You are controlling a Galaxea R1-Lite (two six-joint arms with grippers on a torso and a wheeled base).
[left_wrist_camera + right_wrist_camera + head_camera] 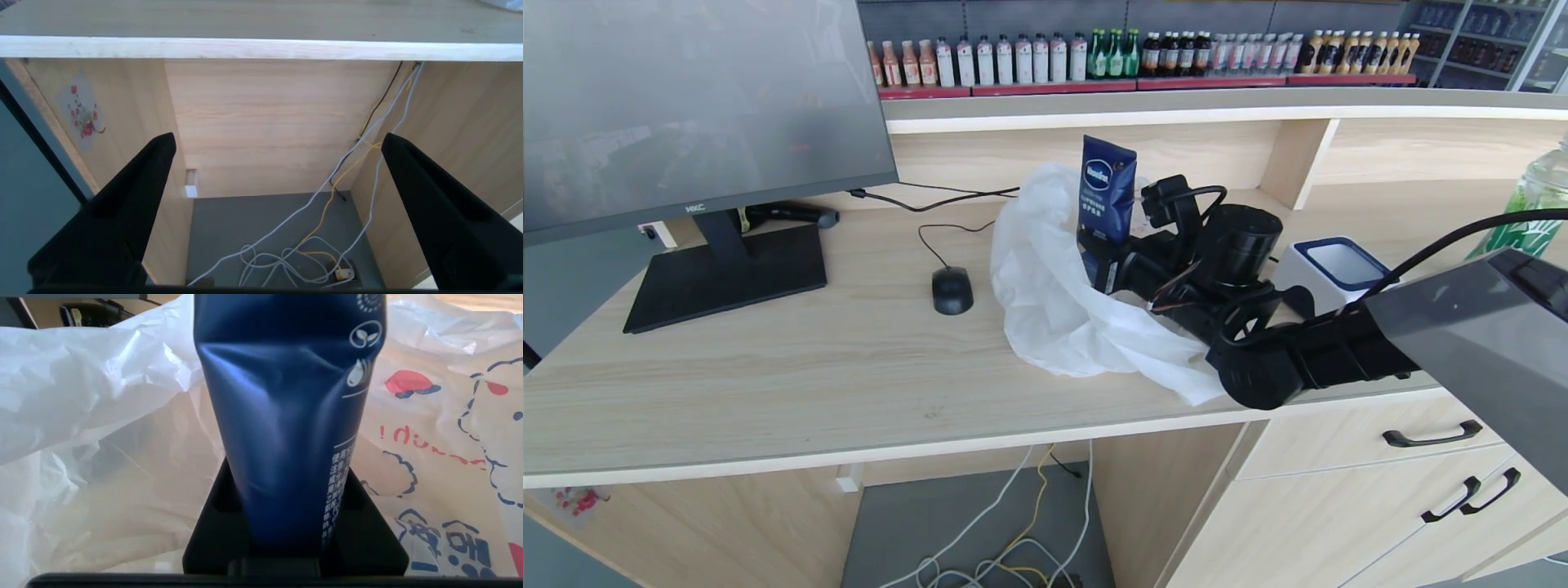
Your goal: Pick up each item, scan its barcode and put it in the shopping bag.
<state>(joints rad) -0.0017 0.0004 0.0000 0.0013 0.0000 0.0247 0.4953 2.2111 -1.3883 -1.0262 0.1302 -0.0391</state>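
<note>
One blue tube (1107,192) with white print stands upright in the right hand's (1104,273) grip, perhaps just inside the mouth of the shopping bag (1054,310); left hand (278,204) gapes open below the counter (768,367) edge.

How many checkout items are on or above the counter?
2: blue tube in the right gripper at the shopping bag; green bottle at the counter's right end. The bag may hide more.
</note>
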